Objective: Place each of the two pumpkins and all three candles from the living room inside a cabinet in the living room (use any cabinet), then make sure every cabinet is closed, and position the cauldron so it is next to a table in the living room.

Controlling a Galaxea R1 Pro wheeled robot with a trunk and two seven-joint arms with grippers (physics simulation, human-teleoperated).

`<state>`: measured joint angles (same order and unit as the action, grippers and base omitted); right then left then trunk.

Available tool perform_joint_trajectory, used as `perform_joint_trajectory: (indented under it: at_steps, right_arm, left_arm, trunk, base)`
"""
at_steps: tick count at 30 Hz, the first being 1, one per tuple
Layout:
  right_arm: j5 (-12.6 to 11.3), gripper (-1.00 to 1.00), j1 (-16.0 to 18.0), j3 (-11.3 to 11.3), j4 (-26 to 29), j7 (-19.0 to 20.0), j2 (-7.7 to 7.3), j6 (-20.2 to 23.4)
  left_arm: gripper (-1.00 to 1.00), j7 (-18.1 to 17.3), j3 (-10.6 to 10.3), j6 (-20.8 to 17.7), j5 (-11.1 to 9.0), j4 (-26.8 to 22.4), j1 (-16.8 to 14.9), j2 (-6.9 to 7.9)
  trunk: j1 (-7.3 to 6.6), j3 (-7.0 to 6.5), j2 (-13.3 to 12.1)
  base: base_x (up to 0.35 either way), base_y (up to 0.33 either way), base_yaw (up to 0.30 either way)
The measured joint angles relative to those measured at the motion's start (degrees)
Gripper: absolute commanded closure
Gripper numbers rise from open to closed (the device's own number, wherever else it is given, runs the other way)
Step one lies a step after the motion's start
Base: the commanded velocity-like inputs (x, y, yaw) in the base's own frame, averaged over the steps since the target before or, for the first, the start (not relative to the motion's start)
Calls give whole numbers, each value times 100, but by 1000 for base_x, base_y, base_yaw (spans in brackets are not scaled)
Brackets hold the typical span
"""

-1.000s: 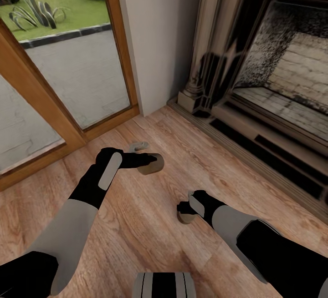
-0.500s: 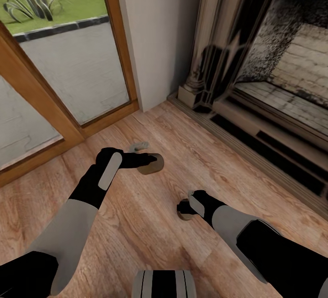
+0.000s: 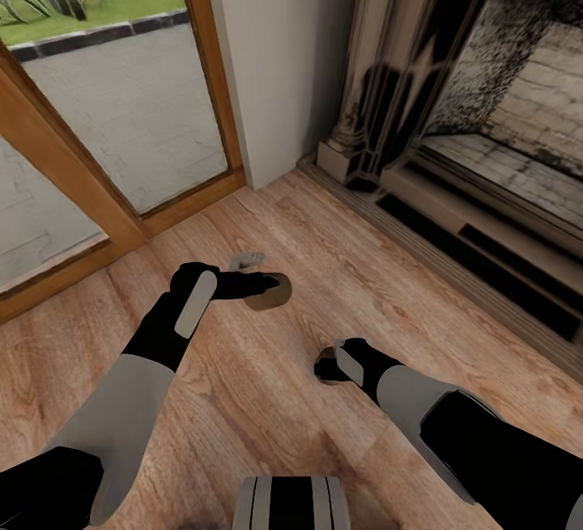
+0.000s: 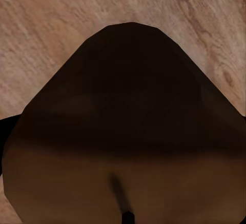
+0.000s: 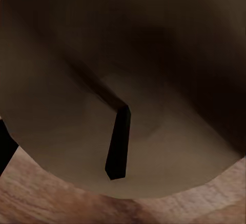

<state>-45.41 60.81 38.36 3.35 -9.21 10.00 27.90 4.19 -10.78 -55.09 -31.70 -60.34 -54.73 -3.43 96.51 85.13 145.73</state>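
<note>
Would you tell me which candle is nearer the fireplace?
The candle in the right gripper, sits nearer the fireplace; the left gripper's candle is nearer the glass door.

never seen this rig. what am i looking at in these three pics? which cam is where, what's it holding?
It's a simulated two-armed robot on wheels, seen through its own cameras.

The head view looks down over both arms onto a wooden floor, with a glass door at the left and a fireplace at the right.

The left gripper seems closed around a squat tan candle; the right gripper seems to hold a second candle, mostly hidden behind it.

The other two pictures come from cameras near each gripper. The left wrist view shows its candle up close, wick end facing the lens. The right wrist view shows the other candle with its dark wick.
</note>
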Motion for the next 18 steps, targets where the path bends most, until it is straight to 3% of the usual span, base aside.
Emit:
perform_joint_trajectory:
  at_steps: [18]
  right_arm:
    - [1, -100, -1, 0, 8, -7, 0, 0]
  left_arm:
    - [100, 1, 0, 0, -5, 0, 0, 0]
  trunk:
    - [0, 0, 0]
  base:
    - [2, 0, 0]
